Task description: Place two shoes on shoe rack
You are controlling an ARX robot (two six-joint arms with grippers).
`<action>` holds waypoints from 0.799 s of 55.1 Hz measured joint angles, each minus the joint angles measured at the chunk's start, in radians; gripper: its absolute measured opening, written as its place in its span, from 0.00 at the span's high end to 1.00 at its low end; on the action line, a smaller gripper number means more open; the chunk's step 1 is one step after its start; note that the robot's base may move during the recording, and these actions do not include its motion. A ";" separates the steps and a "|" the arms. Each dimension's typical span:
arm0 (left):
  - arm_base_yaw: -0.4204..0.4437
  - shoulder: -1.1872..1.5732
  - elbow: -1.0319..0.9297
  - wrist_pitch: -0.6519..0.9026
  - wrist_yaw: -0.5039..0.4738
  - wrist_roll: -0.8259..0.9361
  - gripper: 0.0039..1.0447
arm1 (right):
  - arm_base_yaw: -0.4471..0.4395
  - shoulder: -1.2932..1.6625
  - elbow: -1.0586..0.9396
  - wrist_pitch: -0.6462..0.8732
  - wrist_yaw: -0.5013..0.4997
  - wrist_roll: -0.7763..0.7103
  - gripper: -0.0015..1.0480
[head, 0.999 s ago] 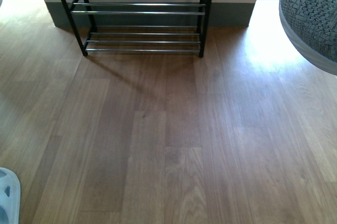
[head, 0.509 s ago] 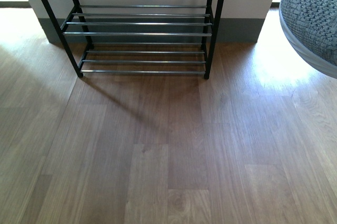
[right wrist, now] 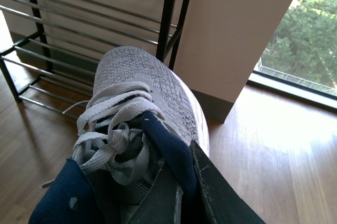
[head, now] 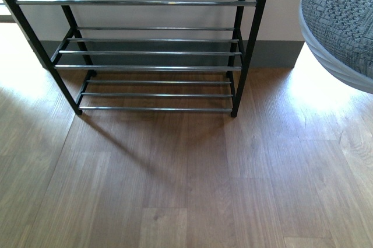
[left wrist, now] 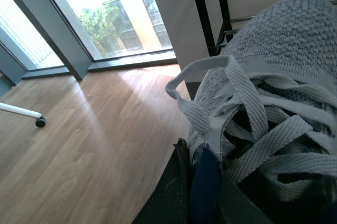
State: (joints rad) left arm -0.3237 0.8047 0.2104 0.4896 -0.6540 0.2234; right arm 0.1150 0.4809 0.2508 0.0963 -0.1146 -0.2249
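Closest in, noting the left gripper point(left wrist: 202, 168) on its wrist view: dark jaws closed to a narrow gap, pinching the navy lining at the collar of the left-held sneaker point(left wrist: 284, 50). Seeing that shoe lifted clear of the wood floor point(left wrist: 105, 145), toe toward the shoe rack point(left wrist: 202, 13). Logging a grey knit upper, a coarse pebbled weave over the rounded toe, and flat pale woven laces point(left wrist: 247, 103) crossing loosely, one loop flopping outward.

Recording much the same on the right wrist view: right gripper point(right wrist: 179, 182) jaws drawn nearly together, clamping the navy tongue and lining of the right-held sneaker point(right wrist: 142, 76). Noting a grey knit toe, a smoother grey panel along the side, and laces bunched in a loose tangle. Placing this shoe in the air near the rack's front post, toe toward the chrome bars.

Picking up the same sneaker point(head: 344, 20) at the right edge of the front view, with its pale sole rim showing, hanging beside the rack and apart from it.

Farther out, logging the rack point(head: 245, 55): thin black metal frame, three tiers in view, each of round shiny chrome bars running crosswise. Seeing floor, grey skirting point(head: 274, 52) and cream wall through the bars. Noting brown planks with sunlit patches on either side and, beyond, windows point(left wrist: 105, 18) with trees and buildings.
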 joint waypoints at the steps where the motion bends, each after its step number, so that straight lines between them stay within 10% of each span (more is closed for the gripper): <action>1: 0.000 0.000 0.000 0.000 0.001 0.000 0.99 | 0.000 0.000 0.000 0.000 0.000 0.000 0.99; 44: 0.000 0.002 -0.001 0.000 0.000 0.001 0.99 | 0.000 0.002 -0.002 0.000 -0.002 0.000 0.99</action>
State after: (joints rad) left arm -0.3237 0.8070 0.2096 0.4892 -0.6544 0.2241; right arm 0.1150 0.4828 0.2489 0.0963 -0.1169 -0.2249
